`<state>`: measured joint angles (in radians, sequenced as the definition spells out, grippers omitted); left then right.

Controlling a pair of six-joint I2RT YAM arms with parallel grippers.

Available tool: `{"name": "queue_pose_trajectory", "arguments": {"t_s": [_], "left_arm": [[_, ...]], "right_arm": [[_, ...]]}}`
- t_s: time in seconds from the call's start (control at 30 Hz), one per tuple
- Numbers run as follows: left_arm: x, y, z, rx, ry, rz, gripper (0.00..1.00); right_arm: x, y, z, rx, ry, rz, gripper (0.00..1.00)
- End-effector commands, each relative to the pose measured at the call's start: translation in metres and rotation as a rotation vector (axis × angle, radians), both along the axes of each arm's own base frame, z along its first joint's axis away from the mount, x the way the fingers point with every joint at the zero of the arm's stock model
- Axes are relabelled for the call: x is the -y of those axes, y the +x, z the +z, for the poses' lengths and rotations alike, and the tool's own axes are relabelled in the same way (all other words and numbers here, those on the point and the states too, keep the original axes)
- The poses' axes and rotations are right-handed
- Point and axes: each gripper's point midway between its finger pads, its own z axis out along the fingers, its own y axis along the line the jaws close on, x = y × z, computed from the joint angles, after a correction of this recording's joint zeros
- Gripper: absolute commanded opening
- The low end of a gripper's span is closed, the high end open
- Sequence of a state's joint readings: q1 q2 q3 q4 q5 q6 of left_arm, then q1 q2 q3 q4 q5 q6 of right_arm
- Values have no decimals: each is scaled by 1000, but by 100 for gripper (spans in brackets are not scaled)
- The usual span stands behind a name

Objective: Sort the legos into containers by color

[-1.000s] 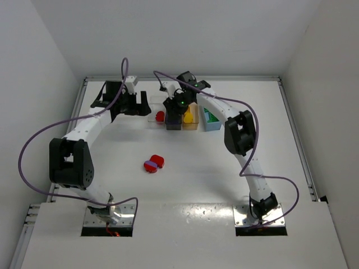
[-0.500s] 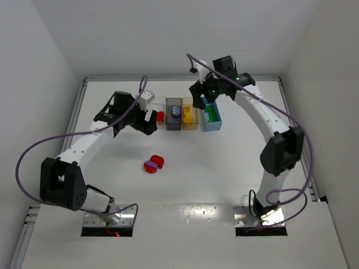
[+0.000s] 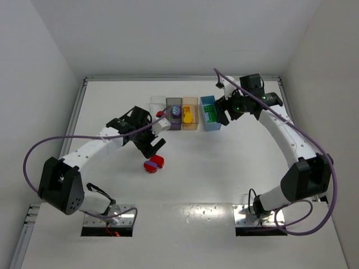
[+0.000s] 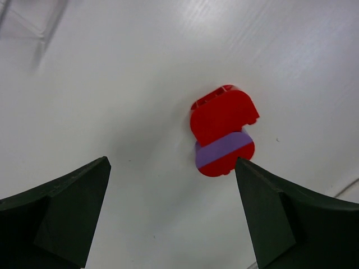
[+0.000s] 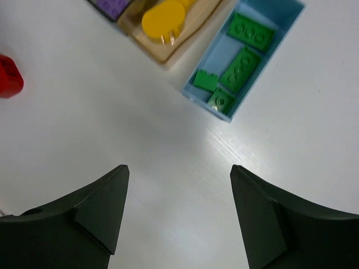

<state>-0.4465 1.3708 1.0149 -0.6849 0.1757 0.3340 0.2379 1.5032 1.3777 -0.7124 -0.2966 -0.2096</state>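
Jaws apart, the left pincer (image 4: pixel 171 168) should clamp the probably light, stiff, slick red-purple lego stack (image 4: pixel 224 134) across its 2 flat sides.

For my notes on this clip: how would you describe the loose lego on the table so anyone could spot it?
Find the row of bins at the far side of the table, then come toward the arms to the open left gripper. Right by it lies the lego stack: red with a purple band, the only piece outside the bins.
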Motion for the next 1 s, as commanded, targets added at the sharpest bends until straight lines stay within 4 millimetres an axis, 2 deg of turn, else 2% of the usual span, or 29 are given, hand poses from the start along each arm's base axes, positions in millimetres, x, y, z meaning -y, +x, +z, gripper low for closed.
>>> {"name": "queue_pose_trajectory", "arguments": {"t_s": [0.0,0.07,0.13,0.43,0.57,0.73,0.97], "left_arm": [[2,-29,-5,-56,40,-104,100],[7,-40,-9,-82,31,-183,100],[15,-46,-8,-69,10,-279,100],[49,-42,-15,15,-8,-482,100],[67,-46,-24,27,-12,-579,100],[71,-40,-41,47,41,-628,100],[64,-32,-65,36,129,-644,100]], "right_arm": [[10,-15,9,28,7,10,73],[13,-20,1,11,4,14,73],[16,-26,2,14,11,11,73],[28,-28,-3,-16,22,-17,73],[30,-30,-1,-17,29,-21,73],[41,-32,-3,-18,29,-51,73],[46,-33,-6,-29,35,-66,73]]}}
